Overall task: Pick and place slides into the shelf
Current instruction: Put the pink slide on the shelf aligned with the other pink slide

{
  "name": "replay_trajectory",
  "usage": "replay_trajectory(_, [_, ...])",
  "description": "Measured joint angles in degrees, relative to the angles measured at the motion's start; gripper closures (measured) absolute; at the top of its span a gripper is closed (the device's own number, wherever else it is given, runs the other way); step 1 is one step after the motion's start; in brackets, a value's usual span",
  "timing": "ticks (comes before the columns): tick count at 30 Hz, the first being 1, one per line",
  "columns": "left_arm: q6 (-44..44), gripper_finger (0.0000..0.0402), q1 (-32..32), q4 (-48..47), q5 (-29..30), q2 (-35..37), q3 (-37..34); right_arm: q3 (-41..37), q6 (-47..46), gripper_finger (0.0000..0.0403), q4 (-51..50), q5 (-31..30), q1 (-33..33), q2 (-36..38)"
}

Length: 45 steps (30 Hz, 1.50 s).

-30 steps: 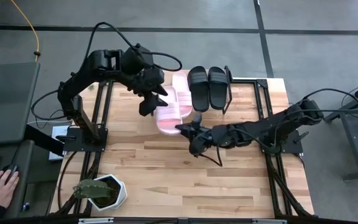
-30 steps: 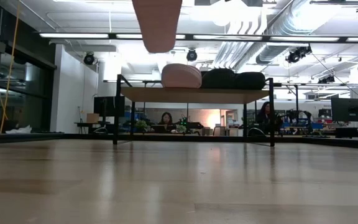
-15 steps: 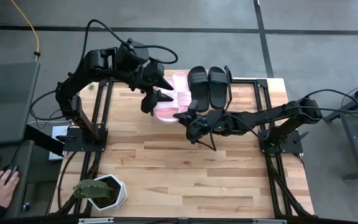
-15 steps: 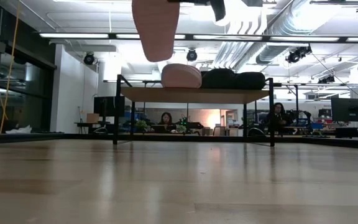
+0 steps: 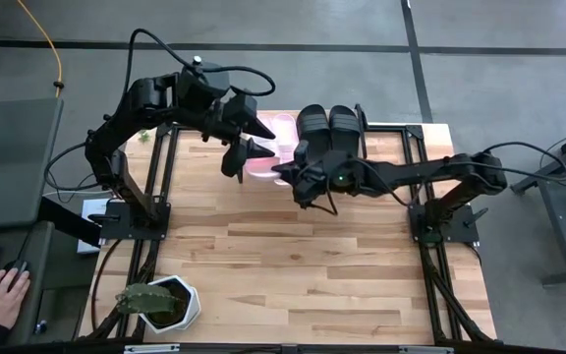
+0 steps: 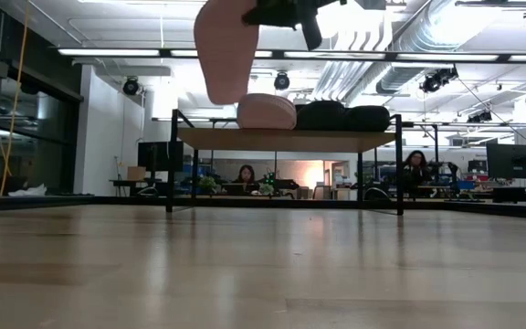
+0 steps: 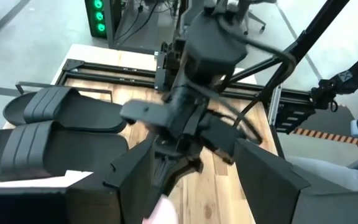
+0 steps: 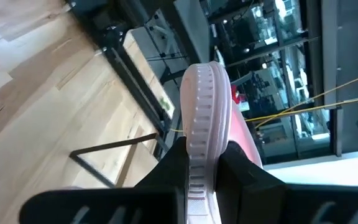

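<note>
My right gripper [image 5: 285, 175] is shut on a pale pink slide [image 5: 263, 164], which hangs high over the table in the low view [image 6: 229, 50]. The shelf [image 6: 286, 140] stands at the far edge. The other pink slide [image 6: 266, 111] and two black slides [image 5: 330, 138] lie flat on its top board. My left gripper [image 5: 247, 149] is open, just left of the held slide. In the left wrist view [image 7: 197, 186] its fingers stand wide apart, facing my right gripper. Whether it touches the slide, I cannot tell. My right gripper pinches the pink slide between its two fingers [image 8: 173, 171], one on each flat side, with the ribbed edge [image 8: 199, 158] showing between them. The fingers come about level from the table's right side. The slide stands on edge, lifted clear of the table.
A potted plant [image 5: 160, 300] stands at the near left corner. A person's hand [image 5: 3, 295] rests on a desk left of the table. People sit in the room behind the shelf [image 6: 243, 174]. Bare wooden tabletop [image 5: 303, 275] fills the near half.
My right gripper has carried the pink slide toward the table's far edge, closer to the shelf, and has come into the low view's top. My left gripper has moved a little toward the far edge, staying beside the slide.
</note>
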State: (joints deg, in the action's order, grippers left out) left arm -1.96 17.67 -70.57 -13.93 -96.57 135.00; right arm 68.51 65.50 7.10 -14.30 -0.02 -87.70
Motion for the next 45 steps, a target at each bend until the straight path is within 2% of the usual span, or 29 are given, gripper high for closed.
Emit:
replay_trajectory(18, [-0.04, 0.0190, -0.04, 0.57, -1.51, 0.00, 0.00, 0.00, -0.99, 0.0379, 4.76, 6.01, -4.99, -5.68])
replay_trajectory(45, [0.09, 0.0190, -0.04, 2.08, -1.95, 0.00, 0.00, 0.00, -5.61, 0.0379, 7.04, 12.99, -11.67, -5.91])
